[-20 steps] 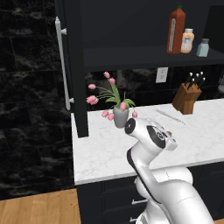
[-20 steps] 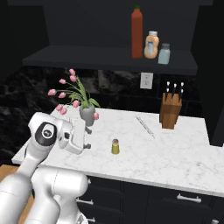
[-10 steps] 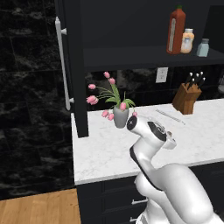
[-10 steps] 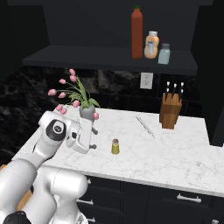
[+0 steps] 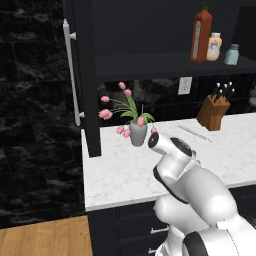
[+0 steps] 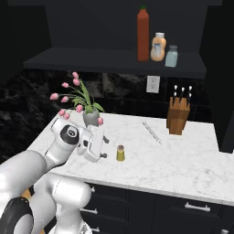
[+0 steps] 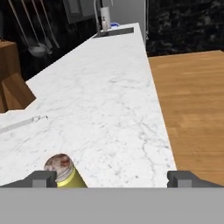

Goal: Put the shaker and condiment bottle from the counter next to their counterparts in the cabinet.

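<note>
Fingers [image 7: 112,178] spread wide near shaker [image 7: 64,172], flower vase [image 6: 91,118] just behind, knife block [image 6: 178,116] well apart.

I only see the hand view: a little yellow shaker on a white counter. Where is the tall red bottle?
Observer: The red bottle stands up on the cabinet shelf, next to a peach-orange bottle.
Kid: Is another shaker up there?
Observer: Yes, a pale blue-grey shaker stands at the end of that row.
Kid: What else is on the counter?
Observer: A vase of pink tulips stands by the wall, behind the yellow shaker.
</note>
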